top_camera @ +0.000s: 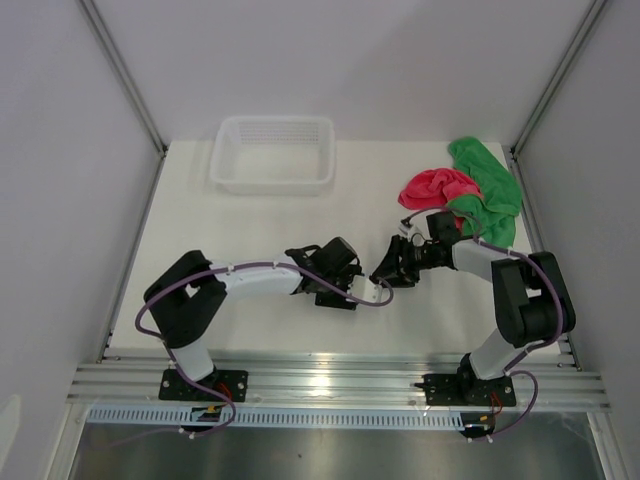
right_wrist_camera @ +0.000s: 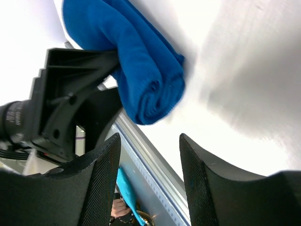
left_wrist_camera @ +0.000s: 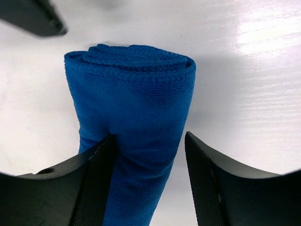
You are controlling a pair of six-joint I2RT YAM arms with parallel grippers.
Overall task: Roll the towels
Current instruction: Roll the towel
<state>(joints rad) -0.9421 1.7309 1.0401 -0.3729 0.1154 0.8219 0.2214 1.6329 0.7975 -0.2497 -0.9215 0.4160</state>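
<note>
Blue microfibre, rolled into one tight cylinder, lies on the white tabletop (top_camera: pixel 250 220) near its middle, between the two arms. This blue towel (left_wrist_camera: pixel 134 108) is the only one of the three towels that is rolled. From above it is hidden under the two tools. In the left wrist view the left tool (left_wrist_camera: pixel 149 136) straddles the roll with its jaws spread: one finger (left_wrist_camera: pixel 96 179) presses the roll's side, and the other stands clear of it with bare tabletop showing in the gap. The right tool (right_wrist_camera: pixel 148 139) is released too, with nothing between its two fingers. The spiral end of the roll sits just beyond its tips.

The other two towels lie crumpled at the far right of the tabletop, touching each other. One is a green towel (top_camera: pixel 490 180) spread along the right edge, and one is a pink-red towel (top_camera: pixel 437 186) bunched just to its left. One white mesh basket (top_camera: pixel 272 152) stands at the far edge, well apart from all three towels.
</note>
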